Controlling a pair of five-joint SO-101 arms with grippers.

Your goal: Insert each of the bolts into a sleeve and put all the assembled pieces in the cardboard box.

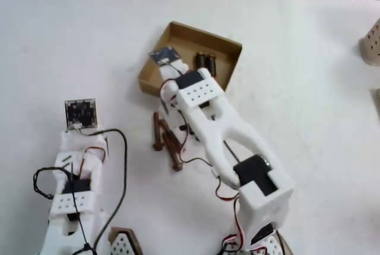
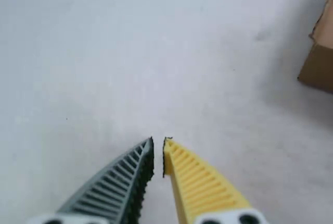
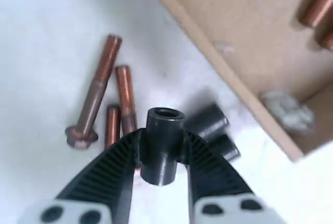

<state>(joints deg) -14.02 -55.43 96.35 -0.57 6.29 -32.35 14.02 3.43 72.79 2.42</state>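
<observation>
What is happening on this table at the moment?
The right gripper is shut on a black sleeve, held upright near the cardboard box. Loose bolts and two more sleeves lie on the table near it. A few pieces lie in the box. The left gripper is shut and empty over bare table.

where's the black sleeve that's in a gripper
In the right wrist view the black cylindrical sleeve stands upright clamped in the right gripper, beside the copper bolts and just outside the cardboard box.
</observation>
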